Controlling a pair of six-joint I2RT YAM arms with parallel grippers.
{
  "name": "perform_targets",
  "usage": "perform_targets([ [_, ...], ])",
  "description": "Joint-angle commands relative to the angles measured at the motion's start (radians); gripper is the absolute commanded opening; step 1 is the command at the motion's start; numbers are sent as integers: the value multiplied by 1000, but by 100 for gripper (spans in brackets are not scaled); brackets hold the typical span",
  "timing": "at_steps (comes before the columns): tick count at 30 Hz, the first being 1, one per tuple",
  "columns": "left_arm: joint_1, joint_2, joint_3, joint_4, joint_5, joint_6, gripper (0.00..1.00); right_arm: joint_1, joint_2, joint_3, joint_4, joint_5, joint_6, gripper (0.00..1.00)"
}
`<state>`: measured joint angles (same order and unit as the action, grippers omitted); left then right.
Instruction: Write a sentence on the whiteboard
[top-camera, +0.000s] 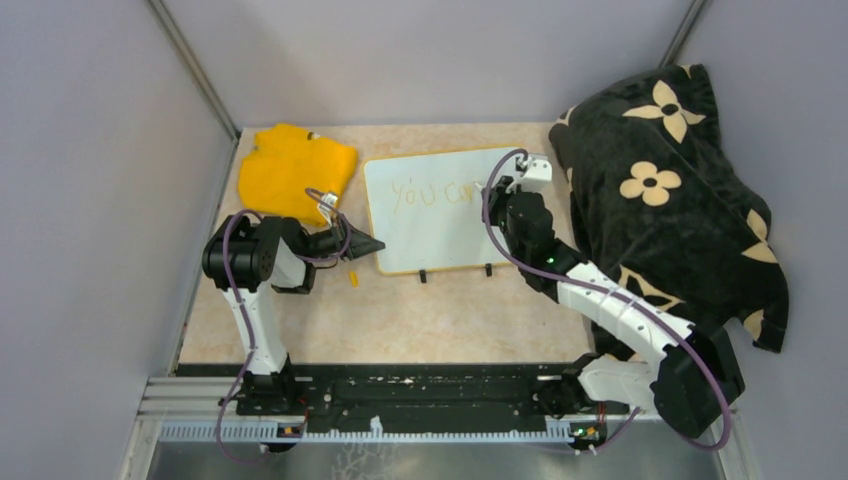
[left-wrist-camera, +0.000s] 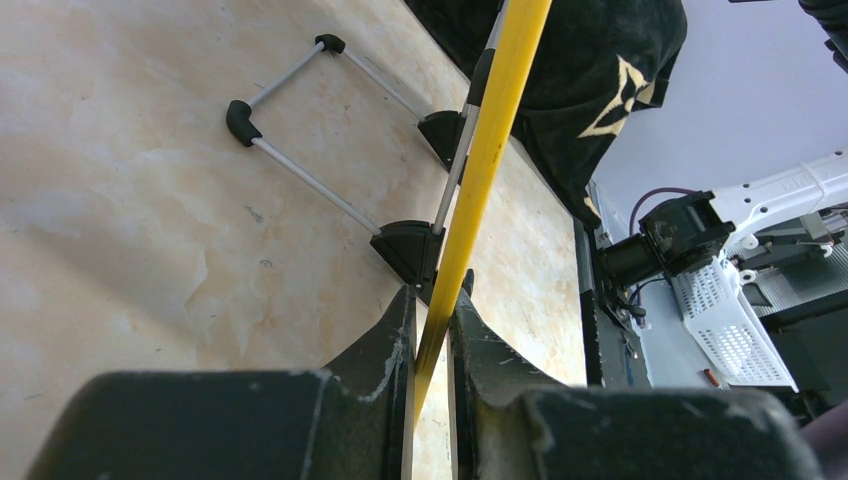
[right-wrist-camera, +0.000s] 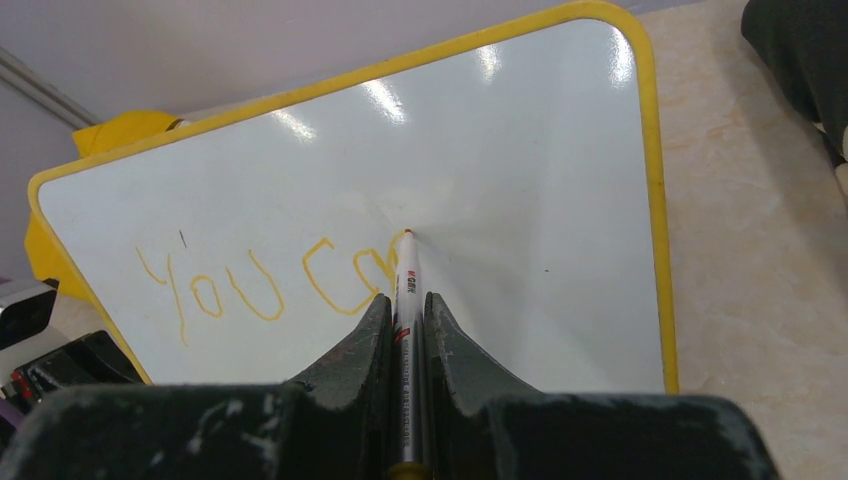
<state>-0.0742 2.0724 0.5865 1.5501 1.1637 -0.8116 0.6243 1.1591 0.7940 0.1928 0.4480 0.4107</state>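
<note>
The whiteboard (top-camera: 432, 238) stands tilted on its two black feet (left-wrist-camera: 410, 250) in the middle of the table. My left gripper (top-camera: 372, 245) is shut on its yellow rim (left-wrist-camera: 490, 130) at the lower left corner. In the left wrist view the left gripper (left-wrist-camera: 432, 300) pinches that edge between both fingers. My right gripper (right-wrist-camera: 405, 300) is shut on a white marker (right-wrist-camera: 406, 275) whose tip touches the board face (right-wrist-camera: 520, 180). The sentence (right-wrist-camera: 260, 285) reads "You ca" in thin yellow-orange strokes, ending at the marker tip. From above, the right gripper (top-camera: 500, 187) sits over the board's upper right part.
A yellow cloth (top-camera: 295, 170) lies crumpled at the back left, just beyond the board. A black blanket with cream flowers (top-camera: 670, 190) is heaped along the right side. A small yellow cap (top-camera: 352, 277) lies on the table under the left gripper. Grey walls enclose three sides.
</note>
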Motion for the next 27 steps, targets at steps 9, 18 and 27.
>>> perform_targets([
  [9,-1,38,-2,210,-28,2,0,-23,-82,-68,-15,48,13,0],
  [18,-1,38,-1,210,-30,1,0,-22,-119,-114,-40,24,23,0],
  [27,-1,38,-1,212,-30,1,0,-21,-195,-71,-59,-19,25,0],
])
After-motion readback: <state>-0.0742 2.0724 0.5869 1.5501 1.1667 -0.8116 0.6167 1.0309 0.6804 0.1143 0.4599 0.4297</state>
